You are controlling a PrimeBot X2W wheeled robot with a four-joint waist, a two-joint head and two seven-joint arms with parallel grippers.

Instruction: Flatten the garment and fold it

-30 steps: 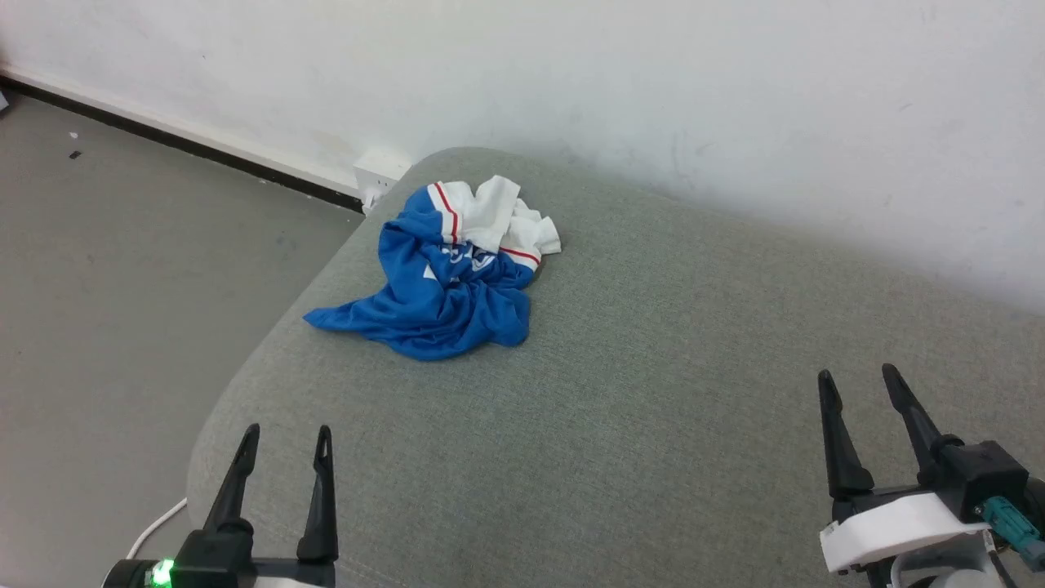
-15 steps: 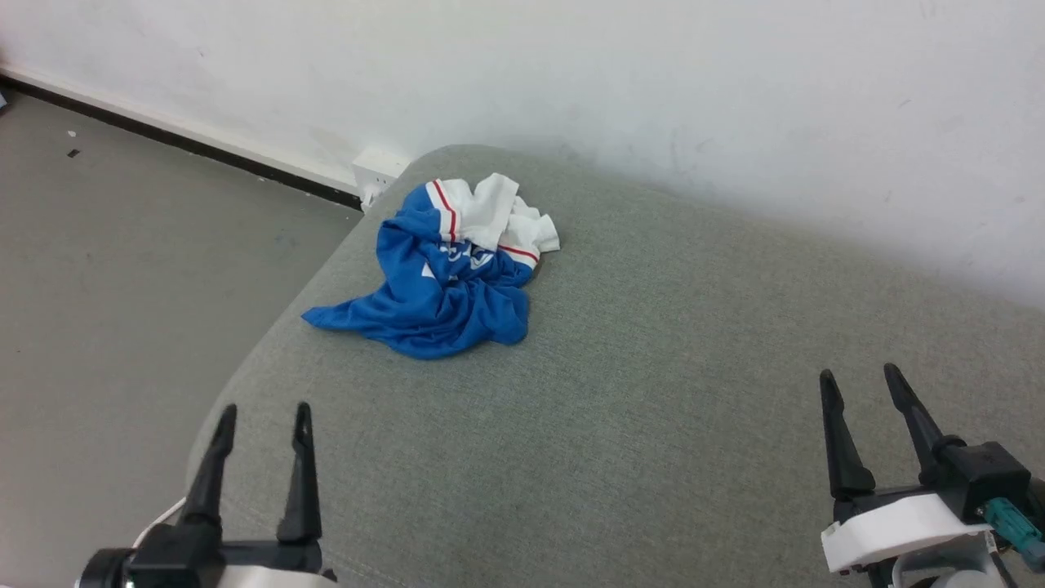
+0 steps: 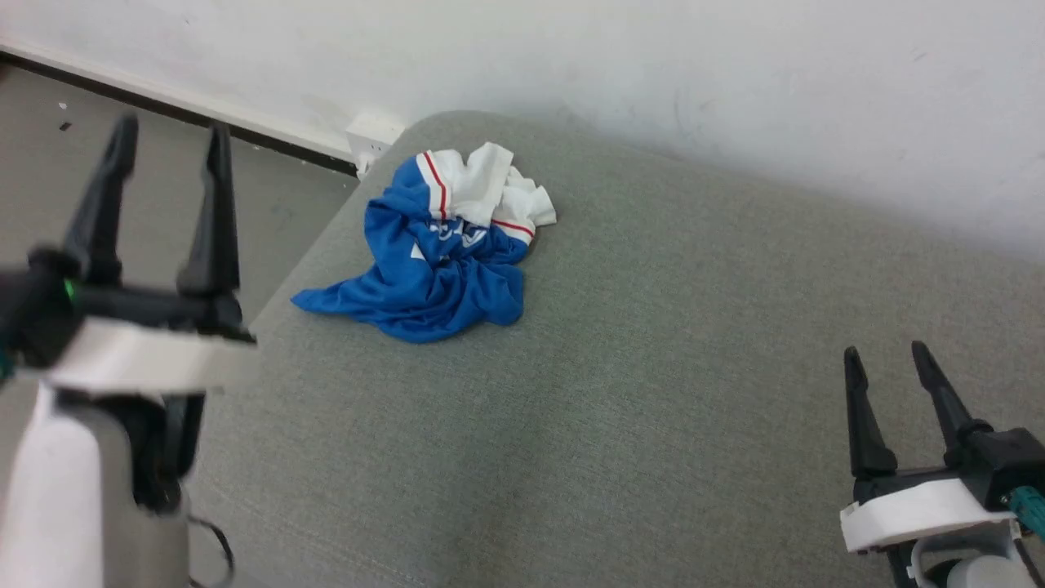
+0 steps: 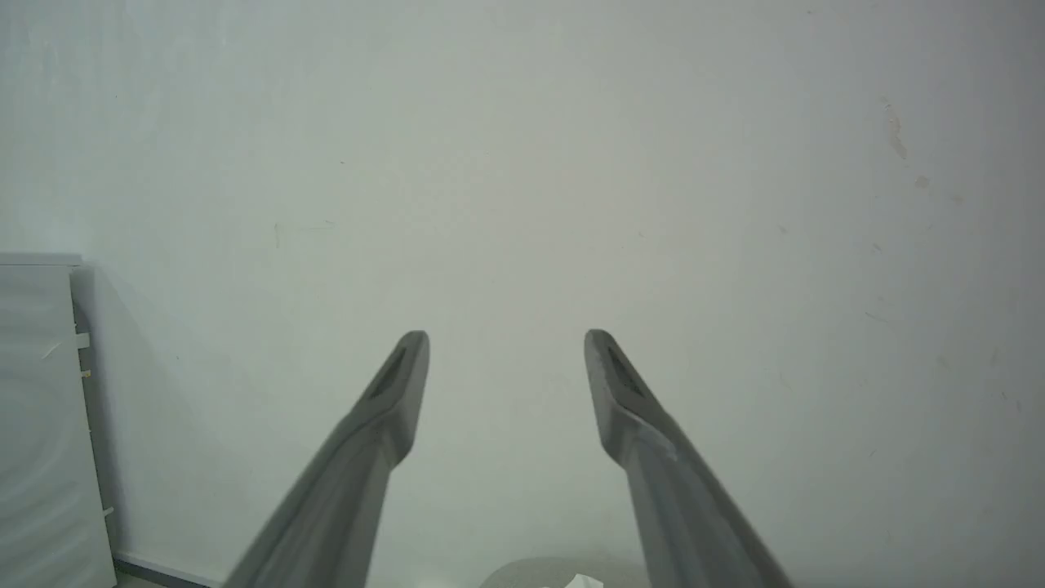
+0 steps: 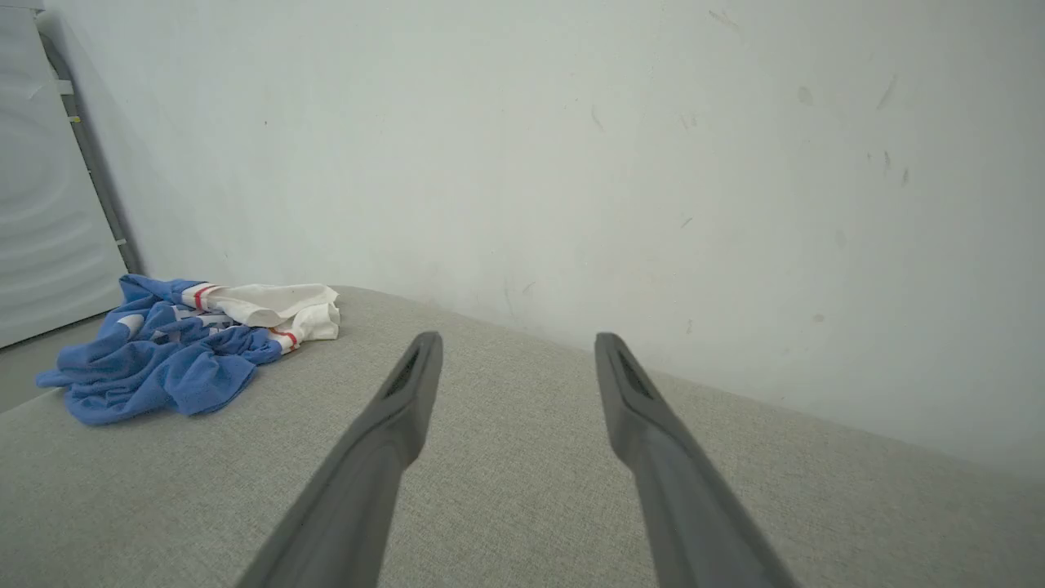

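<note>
The garment (image 3: 441, 269) is a bright blue jersey with white, red-striped sleeve ends, lying crumpled in a heap near the far left corner of the grey cushion (image 3: 653, 367). In the right wrist view the garment (image 5: 175, 351) lies far off to the left. My left gripper (image 3: 167, 135) is raised high at the left, open and empty, well left of the heap; in its own view the left gripper (image 4: 506, 343) faces the white wall. My right gripper (image 3: 886, 355) stands open and empty at the lower right, far from the heap, and appears as the right gripper (image 5: 516, 343) over bare cushion.
A white wall (image 3: 653, 73) runs behind the cushion. A grey floor (image 3: 122, 204) lies to the left, past the cushion's rounded edge. A white wall socket (image 3: 371, 135) sits by the corner. A pale grey panel (image 5: 49, 204) stands at the left.
My left arm has risen sharply from the lower left and now looms large at the left. The head camera has shifted slightly. The garment and right gripper stay put.
</note>
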